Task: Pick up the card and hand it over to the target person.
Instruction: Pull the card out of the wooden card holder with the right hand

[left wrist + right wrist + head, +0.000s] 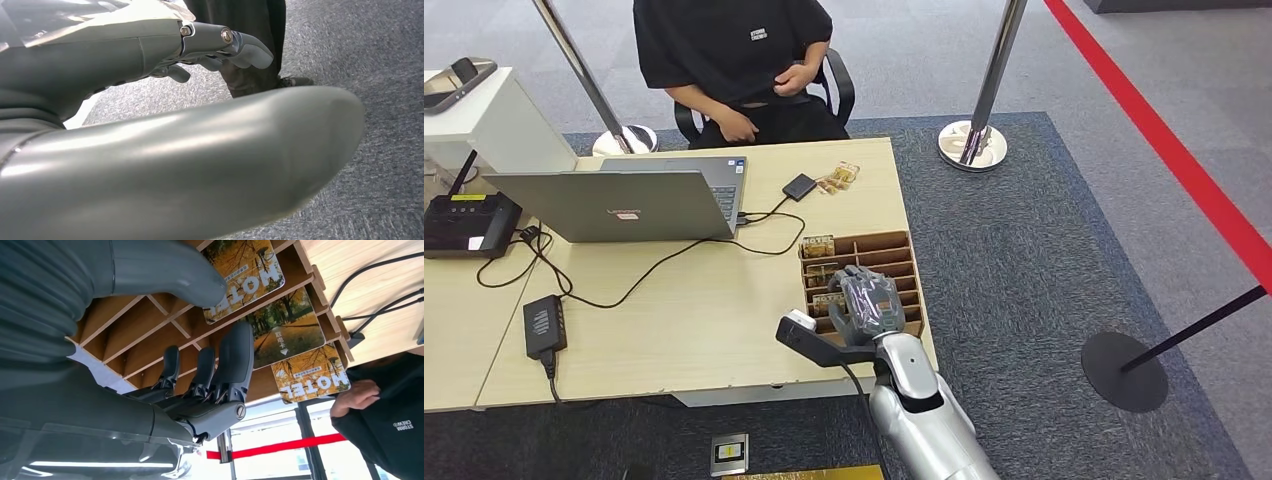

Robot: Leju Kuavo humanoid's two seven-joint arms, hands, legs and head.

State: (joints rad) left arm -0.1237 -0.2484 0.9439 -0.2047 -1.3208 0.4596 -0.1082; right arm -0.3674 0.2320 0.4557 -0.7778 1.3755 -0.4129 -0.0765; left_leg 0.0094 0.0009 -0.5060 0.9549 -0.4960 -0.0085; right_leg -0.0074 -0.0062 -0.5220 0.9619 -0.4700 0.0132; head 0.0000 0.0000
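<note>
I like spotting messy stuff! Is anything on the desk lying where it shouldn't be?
Yes. A few cards lie loose in a little pile near the desk's far edge, outside the wooden card box where the other cards sit in slots.

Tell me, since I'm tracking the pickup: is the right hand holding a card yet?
Not yet. The right hand hovers over the wooden card rack, fingers apart; the hotel cards lie in their slots.

Card, autumn-tree print w/ "MOTEL" lettering, sits upright in wooden slotted rack at table's right edge, w/ similar cards in adjacent slots.
</note>
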